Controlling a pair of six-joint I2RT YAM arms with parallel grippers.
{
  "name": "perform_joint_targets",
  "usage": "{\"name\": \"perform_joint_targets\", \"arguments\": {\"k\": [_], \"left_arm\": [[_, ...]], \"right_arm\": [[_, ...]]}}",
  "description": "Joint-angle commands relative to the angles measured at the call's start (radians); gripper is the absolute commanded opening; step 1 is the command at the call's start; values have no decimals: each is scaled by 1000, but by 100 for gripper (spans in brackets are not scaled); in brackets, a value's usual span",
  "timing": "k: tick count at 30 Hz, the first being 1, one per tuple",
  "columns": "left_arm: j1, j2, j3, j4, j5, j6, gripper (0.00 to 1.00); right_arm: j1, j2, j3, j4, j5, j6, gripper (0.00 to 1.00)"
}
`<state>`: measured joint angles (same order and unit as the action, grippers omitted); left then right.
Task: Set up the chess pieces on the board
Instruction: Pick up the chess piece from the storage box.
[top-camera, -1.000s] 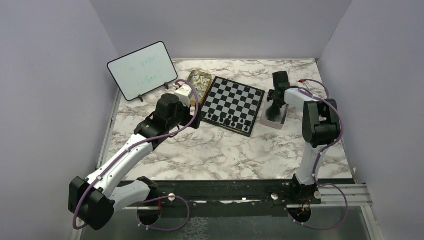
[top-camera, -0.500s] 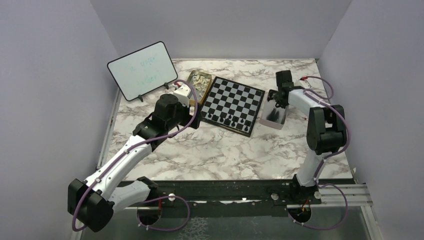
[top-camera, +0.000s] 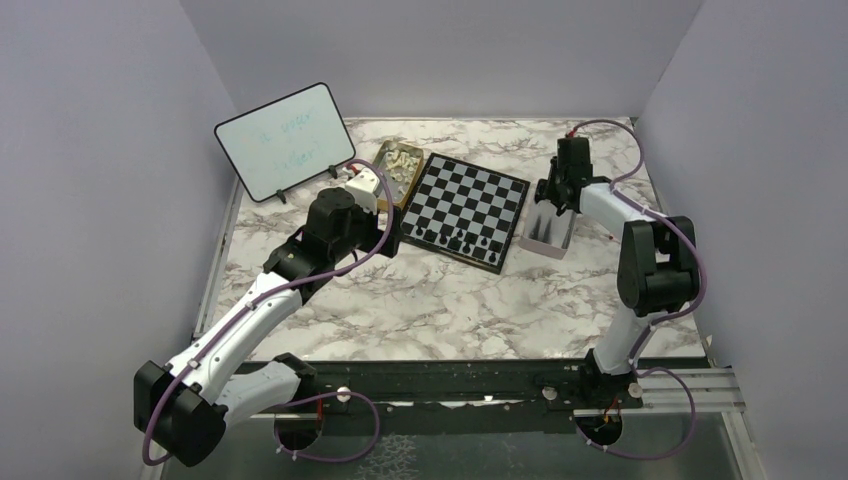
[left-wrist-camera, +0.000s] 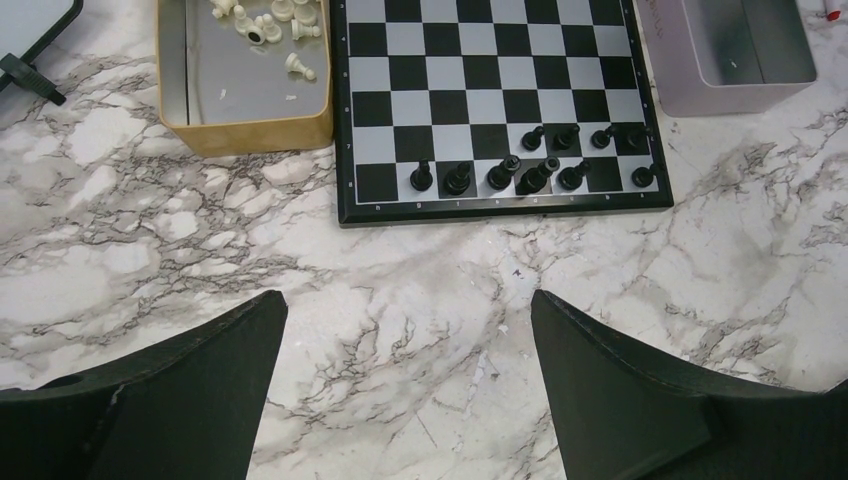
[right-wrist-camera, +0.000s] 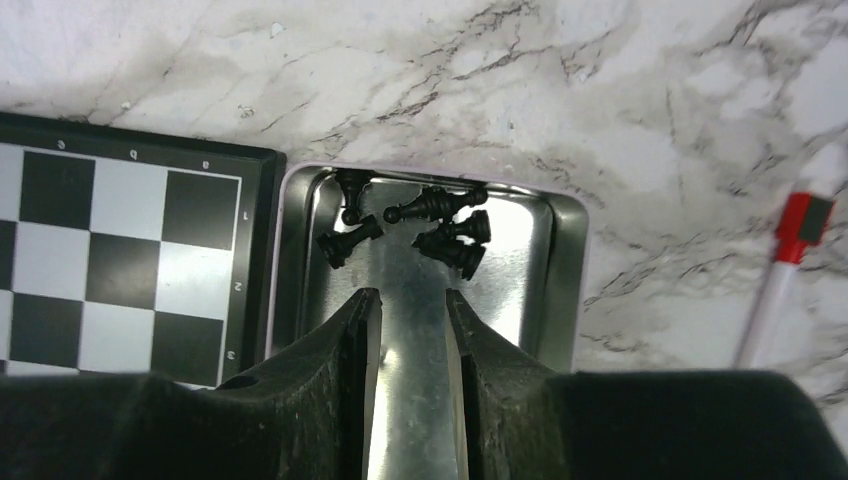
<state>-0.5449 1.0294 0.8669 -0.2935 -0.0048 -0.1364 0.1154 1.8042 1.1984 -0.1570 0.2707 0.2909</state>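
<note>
**Marble table (top-camera: 450, 300): both pairs of jaws being held apart, nothing gripped**

The jaws of the right gripper (right-wrist-camera: 410, 300) are being held a narrow gap apart, with only the shiny floor of a silver tin (right-wrist-camera: 572, 260) showing between them. Just beyond the fingertips, a handful of black chess pieces (right-wrist-camera: 440, 205) are lying on their sides at the tin's far end. The tin is sitting just beside the board (right-wrist-camera: 100, 250). A red-capped marker (right-wrist-camera: 790, 260) is lying on the marble on the tin's other side.

The jaws of the left gripper (left-wrist-camera: 408, 300) are being held wide apart above bare marble, with nothing between them. Ahead of them, the placed black pieces (left-wrist-camera: 535, 175) are gathered in the board's two nearest rows. A gold tin (left-wrist-camera: 245, 130) is sitting just beside the board's left edge, with cream-white chess pieces (left-wrist-camera: 270, 20) gathered at its far end. A whiteboard (top-camera: 285, 140) is propped up at the back left.
</note>
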Motion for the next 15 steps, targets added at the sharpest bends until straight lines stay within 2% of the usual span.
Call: {"name": "perform_joint_targets", "arguments": {"k": [1,3,8,15], "left_arm": [[-3,-20,-9,11,-11,9,92],[-3,-17,-5,9,-26,13,93],[-3,-19,-2,3,-49,17,93],[-3,-26,-7,4,-55,16,93]], "right_arm": [[-8,-59,32,-22,-45,-331,34],[-8,-79,6,6,-63,-426,33],[-8,-49,36,-23,20,-596,25],[-35,-21,73,-93,-184,-758,35]]}}
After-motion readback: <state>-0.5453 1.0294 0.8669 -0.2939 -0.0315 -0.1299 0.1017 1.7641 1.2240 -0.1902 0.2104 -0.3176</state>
